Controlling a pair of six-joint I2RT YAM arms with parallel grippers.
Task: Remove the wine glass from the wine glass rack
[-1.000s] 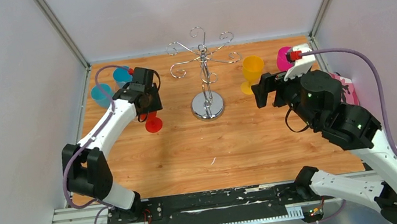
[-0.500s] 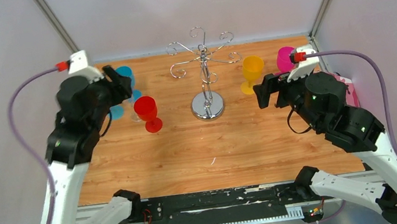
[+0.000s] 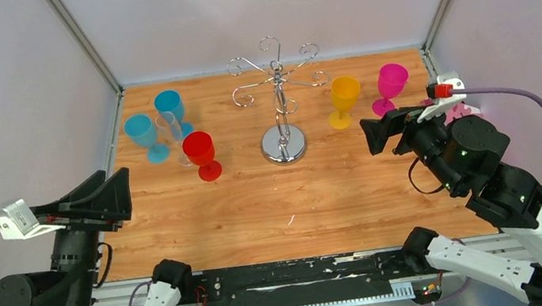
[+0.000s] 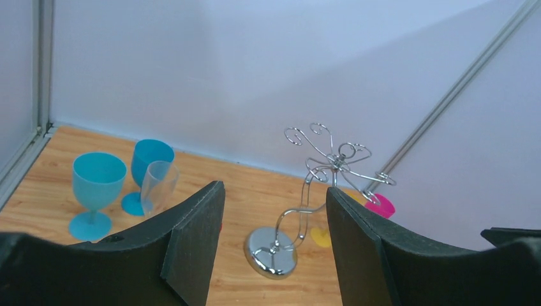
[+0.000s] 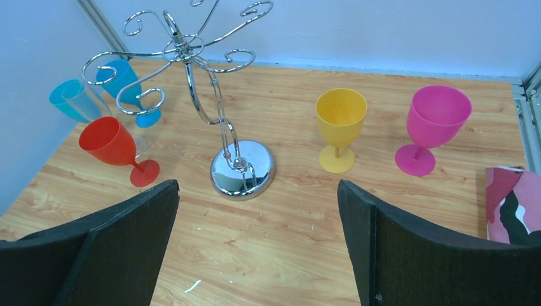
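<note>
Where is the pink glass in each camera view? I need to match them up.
Top: the pink glass stands upright at the far right of the table, right of the yellow glass.
Left wrist: only part of its bowl shows, right of centre.
Right wrist: upright at the right, in full view.
Shared landmark: the rack, left of the pink glass in every view.
</note>
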